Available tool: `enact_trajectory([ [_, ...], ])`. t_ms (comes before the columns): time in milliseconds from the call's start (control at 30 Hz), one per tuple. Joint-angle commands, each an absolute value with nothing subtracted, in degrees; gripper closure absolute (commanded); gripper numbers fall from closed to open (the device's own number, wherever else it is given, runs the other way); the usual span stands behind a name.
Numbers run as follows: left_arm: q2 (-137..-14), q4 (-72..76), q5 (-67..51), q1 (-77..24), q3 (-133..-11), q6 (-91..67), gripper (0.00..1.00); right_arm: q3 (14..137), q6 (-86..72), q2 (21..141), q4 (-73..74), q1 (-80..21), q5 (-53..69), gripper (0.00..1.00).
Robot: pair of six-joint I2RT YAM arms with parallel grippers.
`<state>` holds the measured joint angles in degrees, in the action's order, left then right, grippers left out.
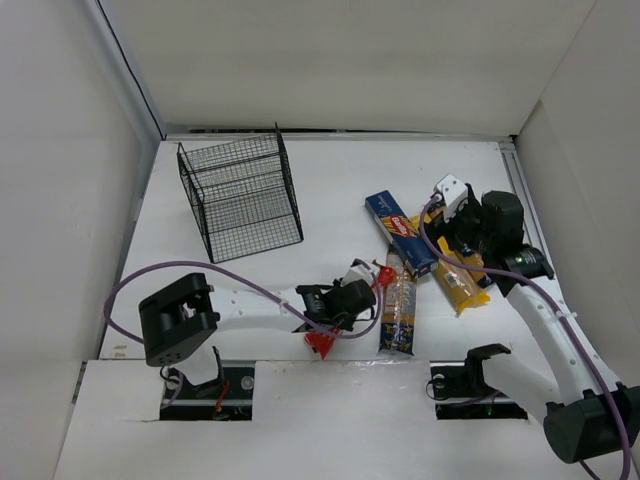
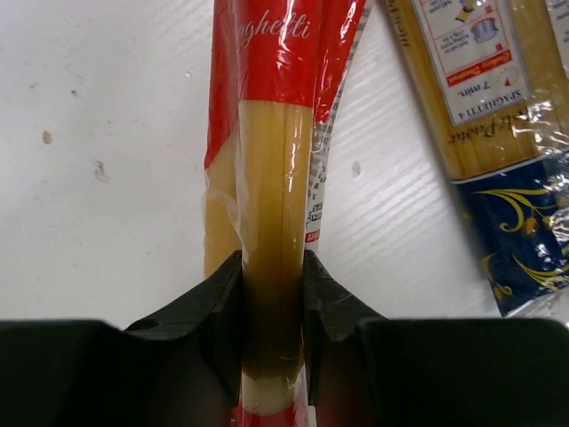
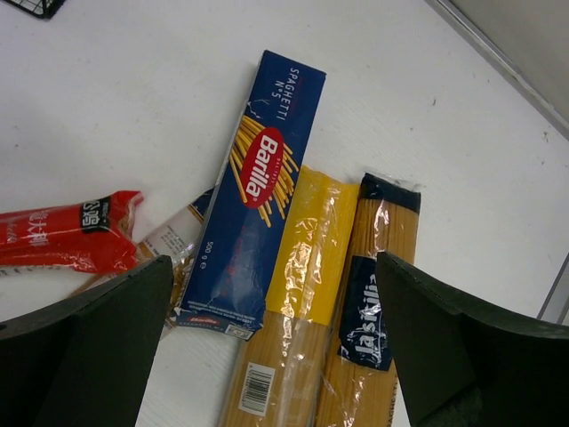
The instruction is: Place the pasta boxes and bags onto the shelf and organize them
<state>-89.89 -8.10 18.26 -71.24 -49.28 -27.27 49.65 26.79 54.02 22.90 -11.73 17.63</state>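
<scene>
Red-and-yellow bag (image 2: 274, 133) clamped in left end effector (image 2: 272, 271); right end effector (image 3: 275, 262) spread.

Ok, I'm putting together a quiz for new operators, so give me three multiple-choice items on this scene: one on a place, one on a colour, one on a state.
1. Where does the shelf stand?
A) between the two arm bases
B) at the back left of the table
C) at the near right corner

2. What colour is the Barilla box?
A) green
B) white
C) dark blue

3. How is the left claw?
A) shut on the red-and-yellow bag
B) wide open over bare surface
C) shut on nothing

Answers:
1 B: the top view shows it at the far left.
2 C: the right wrist view shows its dark blue face.
3 A: the left wrist view shows it clamped on the bag.
</scene>
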Motion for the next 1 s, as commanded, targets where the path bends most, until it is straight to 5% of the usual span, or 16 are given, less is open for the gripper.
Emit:
enact_trajectory([
  [0,-89.8,-14.3,15.6,-73.8,-51.3,-33.6,1.00,49.4,27.3,52.4,20.1,-12.1,18.9,0.01],
  [400,-80.4,-26.8,45.9,-80.2,-62.9,-51.1,1.00,48.8,27.3,51.8,19.6,-12.1,19.4,0.01],
  [967,-74.1,-59.1,46.8,-77.3,-52.0,-106.8,1.00,47.7,27.3,54.7,17.9,-12.1,24.2,0.01],
])
